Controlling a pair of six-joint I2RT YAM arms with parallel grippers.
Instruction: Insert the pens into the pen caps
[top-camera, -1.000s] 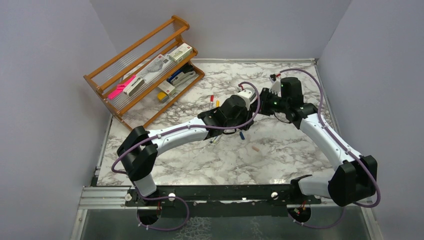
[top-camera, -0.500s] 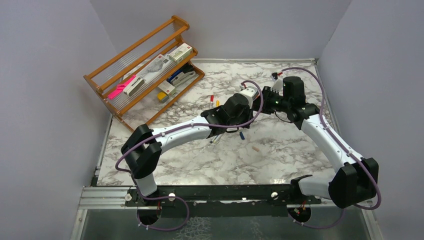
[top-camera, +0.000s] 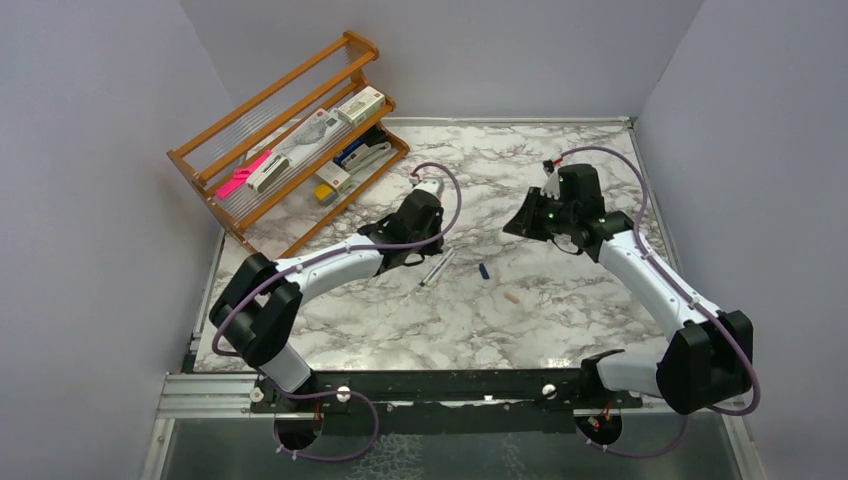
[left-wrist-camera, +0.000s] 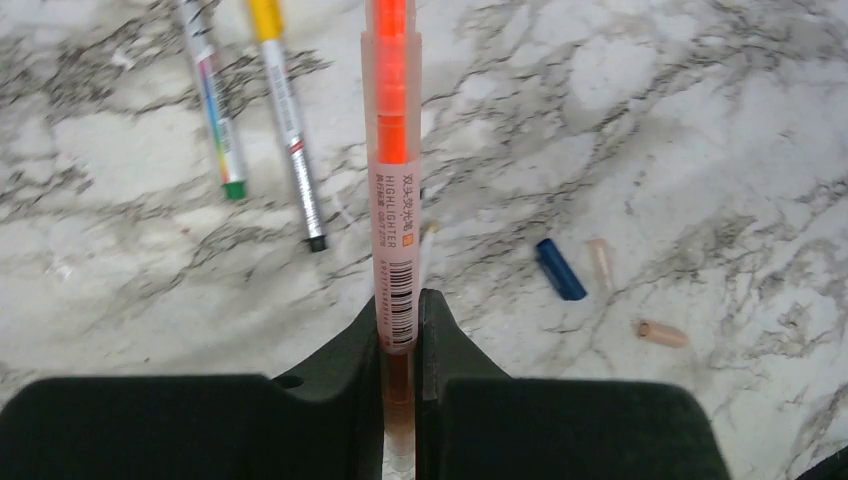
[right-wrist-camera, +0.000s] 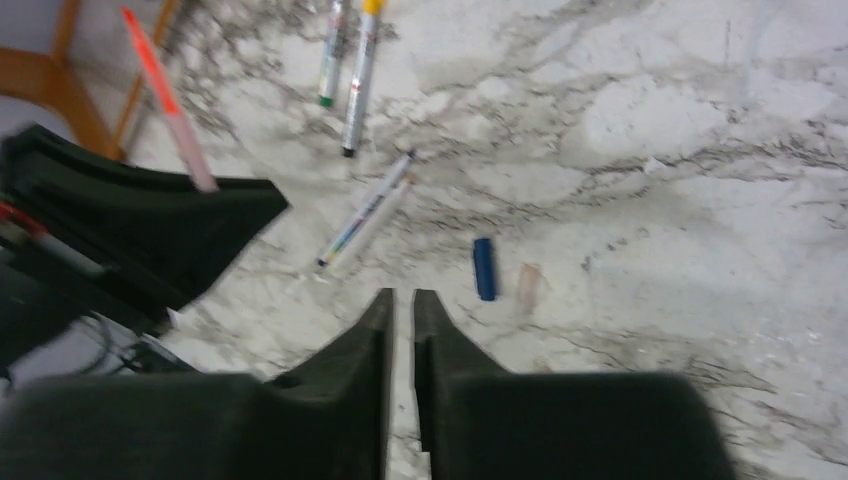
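The left arm's fingers (left-wrist-camera: 400, 305) were clenched on the orange pen (left-wrist-camera: 392, 150), gripping it near its lower end, just under the barcode label. The pen ran straight out from the fingers, lifted clear of the marble desk (left-wrist-camera: 650, 120). Its far end was cut off by the top edge of the left wrist view.

Beyond it, on the desk, a green-tipped pen (left-wrist-camera: 215, 95) and a yellow-topped pen (left-wrist-camera: 288, 130) lay side by side, almost parallel and not quite touching. To the right of the held pen lay a dark blue cap (left-wrist-camera: 560, 270), with a pale pink cap (left-wrist-camera: 600, 262) just beside it. A salmon cap (left-wrist-camera: 662, 333) lay a little farther right and nearer the camera. All three were on their sides, with no pen in them.

The right arm's fingers (right-wrist-camera: 403, 300) stood only a slit apart, grasping nothing, and hung above the desk. The blue and pale pink caps lay just ahead of them, slightly to the right. A pair of thin pens (right-wrist-camera: 365, 212) lay close together ahead and to the left. The right wrist view was blurred.

From above, the two arms were well apart, the left one reaching toward the middle of the desk. The wooden rack (top-camera: 280, 150) at the desk's far left corner held several boxes and a bright pink bar.
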